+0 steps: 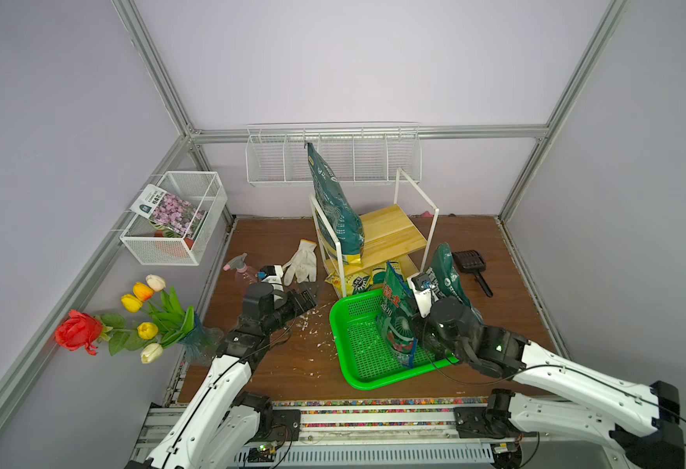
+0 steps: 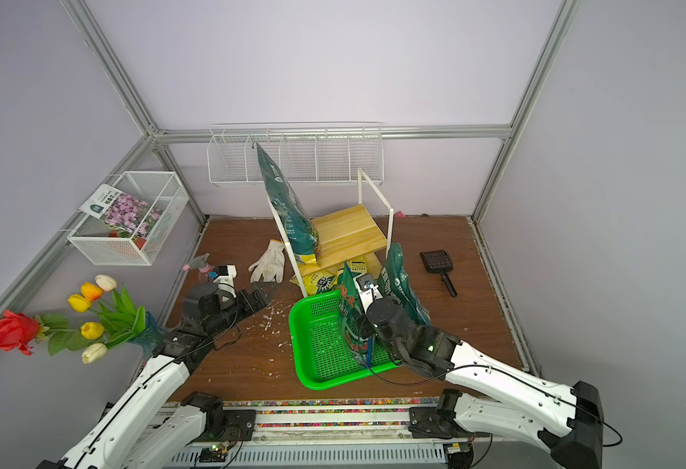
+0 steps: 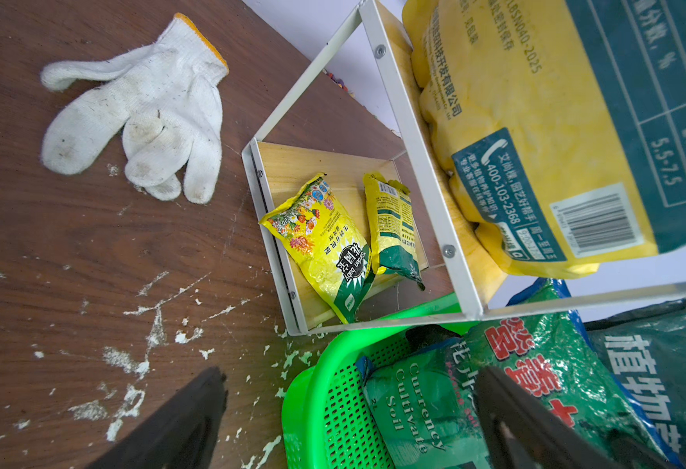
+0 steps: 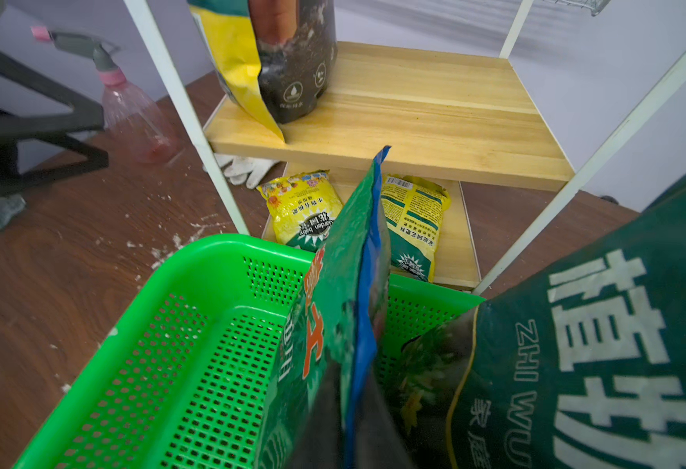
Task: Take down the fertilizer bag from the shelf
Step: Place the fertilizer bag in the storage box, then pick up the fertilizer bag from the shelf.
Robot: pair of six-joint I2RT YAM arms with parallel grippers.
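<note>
A green plastic bag with a blue edge (image 4: 333, 264) stands in a perforated green plastic basket (image 4: 211, 243), its edge between the dark jaws of the right gripper (image 4: 353, 414); whether they pinch it cannot be told. Beyond that gripper rises the white-framed, yellow-boarded shelf (image 4: 414, 109). The left gripper (image 3: 351, 375) hangs beside the basket, jaws spread wide.

Robotics test cell dressed as a gardening corner. Indicators: aluminium frame (image 1: 475, 132), plain wall panels (image 1: 353, 61), and a left arm (image 1: 219, 377) and right arm (image 1: 569, 367) mounted at the front edge of a brown table (image 1: 276, 373). Props: shelf (image 1: 394, 231) holding a fertilizer bag (image 1: 335, 203), spray bottle (image 1: 244, 276), glove (image 1: 302, 264), artificial flowers (image 1: 146, 320).
</note>
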